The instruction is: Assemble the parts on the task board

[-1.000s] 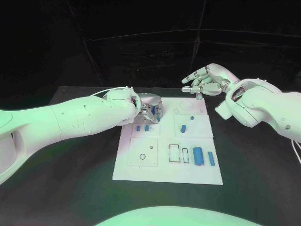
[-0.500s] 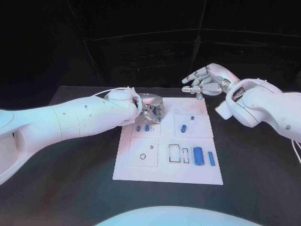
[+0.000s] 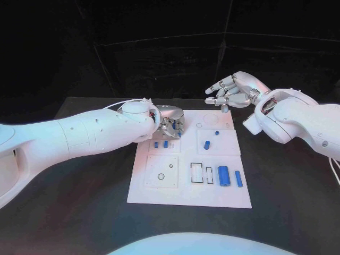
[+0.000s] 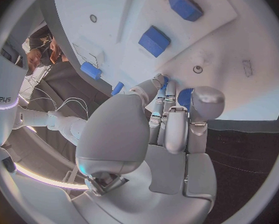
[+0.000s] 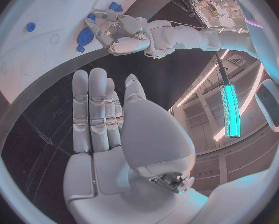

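Observation:
The white task board (image 3: 188, 194) lies in the middle of the black table. My left hand (image 3: 170, 123) hovers over its far left corner, fingers curled in around a small blue part (image 4: 184, 96) pinched at the fingertips. Two short blue parts (image 3: 161, 144) sit just below that hand, and they appear as blue blocks (image 4: 154, 40) in the left wrist view. Two more small blue parts (image 3: 206, 144) lie in the far right field. A thick blue cylinder (image 3: 223, 176) and a thin one (image 3: 238, 178) lie at the near right. My right hand (image 3: 230, 91) is raised beyond the board's far edge, fingers extended and holding nothing.
Rectangular slots (image 3: 197, 173) and a panel with small round holes (image 3: 161, 176) mark the board's near half. Black table (image 3: 93, 180) surrounds the board on both sides. The right wrist view shows my left hand (image 5: 122, 32) over the board (image 5: 49, 15).

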Controlling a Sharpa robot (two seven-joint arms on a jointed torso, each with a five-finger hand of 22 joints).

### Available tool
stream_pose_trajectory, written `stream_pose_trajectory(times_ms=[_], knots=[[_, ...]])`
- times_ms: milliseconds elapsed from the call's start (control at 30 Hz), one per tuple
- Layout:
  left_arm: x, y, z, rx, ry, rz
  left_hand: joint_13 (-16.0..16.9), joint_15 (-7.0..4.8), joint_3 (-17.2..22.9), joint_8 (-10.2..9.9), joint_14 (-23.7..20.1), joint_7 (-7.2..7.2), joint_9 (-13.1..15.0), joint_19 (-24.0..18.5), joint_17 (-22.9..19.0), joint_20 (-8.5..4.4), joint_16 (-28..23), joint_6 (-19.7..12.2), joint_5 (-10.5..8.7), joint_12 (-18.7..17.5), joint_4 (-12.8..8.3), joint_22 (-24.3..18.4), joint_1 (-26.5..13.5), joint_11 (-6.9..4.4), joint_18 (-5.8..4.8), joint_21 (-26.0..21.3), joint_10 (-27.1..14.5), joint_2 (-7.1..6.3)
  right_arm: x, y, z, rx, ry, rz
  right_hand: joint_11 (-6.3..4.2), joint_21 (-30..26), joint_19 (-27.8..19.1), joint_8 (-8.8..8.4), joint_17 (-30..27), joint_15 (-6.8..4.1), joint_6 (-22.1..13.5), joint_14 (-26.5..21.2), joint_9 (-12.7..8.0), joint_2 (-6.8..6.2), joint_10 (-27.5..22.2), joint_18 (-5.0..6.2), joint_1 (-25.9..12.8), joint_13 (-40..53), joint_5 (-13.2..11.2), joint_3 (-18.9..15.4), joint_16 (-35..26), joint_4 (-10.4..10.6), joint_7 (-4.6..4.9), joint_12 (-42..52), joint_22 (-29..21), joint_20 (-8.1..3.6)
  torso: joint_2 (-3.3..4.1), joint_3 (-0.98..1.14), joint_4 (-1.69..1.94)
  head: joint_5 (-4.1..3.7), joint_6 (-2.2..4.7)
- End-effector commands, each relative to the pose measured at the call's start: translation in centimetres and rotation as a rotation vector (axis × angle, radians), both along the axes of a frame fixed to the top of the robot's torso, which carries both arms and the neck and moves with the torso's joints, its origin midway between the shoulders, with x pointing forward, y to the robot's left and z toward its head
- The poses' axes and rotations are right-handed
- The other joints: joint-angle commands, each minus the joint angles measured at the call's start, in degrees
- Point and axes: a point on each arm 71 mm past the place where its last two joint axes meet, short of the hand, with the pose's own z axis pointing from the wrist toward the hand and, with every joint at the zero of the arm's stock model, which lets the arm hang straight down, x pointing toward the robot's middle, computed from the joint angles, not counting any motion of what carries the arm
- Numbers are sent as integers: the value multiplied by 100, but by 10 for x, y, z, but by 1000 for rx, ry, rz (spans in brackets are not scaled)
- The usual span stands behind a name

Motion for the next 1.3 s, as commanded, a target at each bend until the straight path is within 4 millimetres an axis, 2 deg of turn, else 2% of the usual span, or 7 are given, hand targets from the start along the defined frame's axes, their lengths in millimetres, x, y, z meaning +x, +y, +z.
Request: stream_pose_trajectory(times_ms=[33, 467, 800, 933, 1033, 1067, 1300], knots=[[1, 3, -1, 4, -15, 23, 2, -24, 85, -41, 149, -4, -5, -8, 8, -23, 41, 46, -7, -34, -30, 11, -22, -11, -90, 30, 43, 26, 0, 1, 1, 4, -3, 8, 24, -38, 54, -21, 5, 0, -2, 40, 2, 57, -34, 74, 8, -9, 22, -7, -28, 21, 15, 32, -10, 0, 0, 2, -3, -3, 7], [-4, 11, 10, -77, -57, 14, 1, -11, 243, -103, 149, 17, -12, -9, 7, -14, 57, 64, -21, -132, -125, 61, -148, 8, -96, 63, 73, -44, 1, 0, 1, 4, -5, 6, 24, -38, 54, -21, 5, 0, -2, 40, 2, 57, -34, 74, 8, -9, 22, -7, -28, 21, 15, 32, -10, 0, -7, 1, 10, -6, 39], [-8, 32, 27, -152, -76, 54, 5, -9, 260, -110, 150, 18, -9, -9, 9, -11, 63, 89, -26, -152, -139, 74, -204, 7, -97, 70, 99, -74, 1, -2, 1, 3, -5, 2, 24, -38, 54, -21, 5, 0, -2, 40, 2, 57, -34, 74, 8, -9, 22, -7, -28, 21, 15, 32, -10, 0, -10, 0, 23, -7, 60], [-8, 41, 33, -164, -83, 70, 6, -10, 265, -111, 150, 16, -8, -8, 12, -11, 66, 98, -26, -157, -144, 81, -213, 6, -97, 76, 109, -80, 1, -3, 1, 2, -4, 1, 24, -38, 54, -21, 5, 0, -2, 40, 2, 57, -34, 74, 8, -9, 22, -7, -28, 21, 15, 32, -10, 0, -6, -4, 17, 8, 72], [-8, 50, 34, -157, -68, 89, 8, -11, 267, -114, 150, 13, -6, -9, 8, -11, 67, 113, -29, -165, -153, 83, -240, 2, -96, 75, 127, -99, 1, -3, 1, 2, -4, 1, 24, -38, 54, -21, 5, 0, -2, 40, 2, 57, -34, 74, 8, -9, 22, -7, -28, 21, 15, 32, -10, 0, -7, -5, 10, 15, 72], [-8, 53, 34, -154, -60, 95, 8, -12, 265, -117, 149, 12, -6, -9, 5, -11, 67, 117, -31, -170, -155, 86, -256, 1, -96, 77, 133, -109, 1, -3, 1, 1, -4, 0, 24, -38, 54, -21, 5, 0, -2, 40, 2, 57, -34, 74, 8, -9, 22, -7, -28, 21, 15, 32, -10, 0, -5, 2, -2, 30, 76], [-7, 62, 30, -125, -13, 114, 8, -14, 247, -129, 144, 5, -6, -14, -21, -10, 60, 129, -37, -193, -157, 86, -317, -1, -95, 72, 150, -145, 1, -4, 1, 1, -3, -2, 24, -38, 54, -21, 5, 0, -2, 40, 2, 57, -34, 74, 8, -9, 22, -7, -28, 21, 15, 32, -10, 0, 2, 1, 4, 26, 80]])
